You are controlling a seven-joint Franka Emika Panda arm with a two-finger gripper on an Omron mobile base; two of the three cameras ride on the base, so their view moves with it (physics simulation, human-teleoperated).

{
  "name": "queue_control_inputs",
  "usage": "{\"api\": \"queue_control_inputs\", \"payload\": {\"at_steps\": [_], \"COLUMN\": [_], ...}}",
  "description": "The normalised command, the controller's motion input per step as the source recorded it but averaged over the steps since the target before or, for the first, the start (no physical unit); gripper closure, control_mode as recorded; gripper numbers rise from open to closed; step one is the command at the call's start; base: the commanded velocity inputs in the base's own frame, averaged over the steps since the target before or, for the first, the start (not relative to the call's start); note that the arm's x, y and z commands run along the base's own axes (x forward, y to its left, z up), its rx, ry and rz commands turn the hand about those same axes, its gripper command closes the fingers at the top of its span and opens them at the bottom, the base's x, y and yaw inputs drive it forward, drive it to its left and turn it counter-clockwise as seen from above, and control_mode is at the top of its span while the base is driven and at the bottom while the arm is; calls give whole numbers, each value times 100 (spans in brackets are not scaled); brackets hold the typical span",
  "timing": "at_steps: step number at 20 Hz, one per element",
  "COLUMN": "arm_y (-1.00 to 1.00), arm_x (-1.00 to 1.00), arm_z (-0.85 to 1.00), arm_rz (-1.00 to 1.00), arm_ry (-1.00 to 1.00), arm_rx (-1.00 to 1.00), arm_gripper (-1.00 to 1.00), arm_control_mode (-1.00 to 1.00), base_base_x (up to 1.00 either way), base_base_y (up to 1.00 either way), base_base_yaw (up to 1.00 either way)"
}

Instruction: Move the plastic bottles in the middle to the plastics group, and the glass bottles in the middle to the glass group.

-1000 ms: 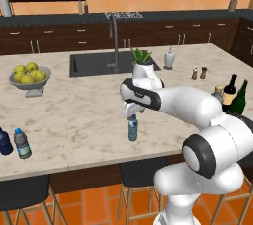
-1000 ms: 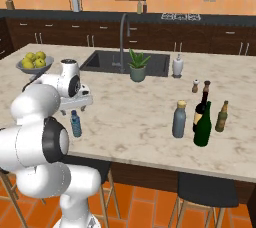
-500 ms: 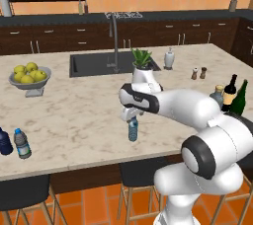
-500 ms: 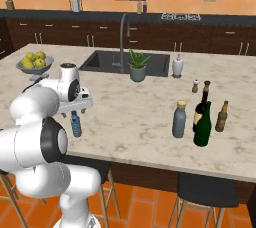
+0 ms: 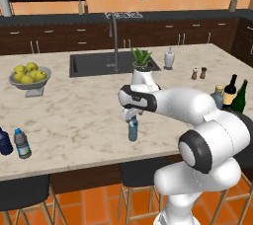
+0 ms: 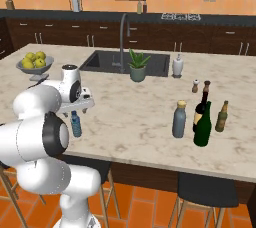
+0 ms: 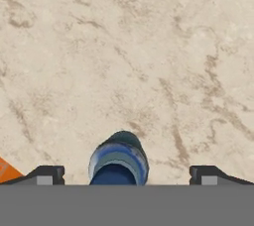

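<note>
The small clear water bottle (image 7: 118,158) stands upright near the counter's front edge, bracketed by the wide-spread gripper (image 7: 124,174); descent should be kept centred, then closure made below the cap.

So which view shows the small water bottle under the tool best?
The right base view: the small water bottle stands in full side profile on the counter. The left base view shows it with its cap hidden by the tool. The hand view sees its blue cap, shoulder and part of its body from above.
</note>
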Motion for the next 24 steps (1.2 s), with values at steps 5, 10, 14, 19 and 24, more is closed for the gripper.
{"api": "queue_control_inputs", "payload": {"at_steps": [5, 10, 14, 19, 24], "arm_y": [4, 1, 1, 0, 0], "arm_x": [0, -1, 0, 0, 0], "arm_z": [-3, -10, -9, -1, 0], "arm_rz": [0, 0, 0, 0, 0], "arm_ry": [0, 0, 0, 0, 0], "arm_rx": [0, 0, 0, 0, 0], "arm_gripper": [-100, -100, -100, 100, 100], "arm_control_mode": [-100, -100, -100, -100, -100], "base_base_x": [0, 0, 0, 0, 0], "base_base_y": [0, 0, 0, 0, 0], "base_base_yaw": [0, 0, 0, 0, 0]}}
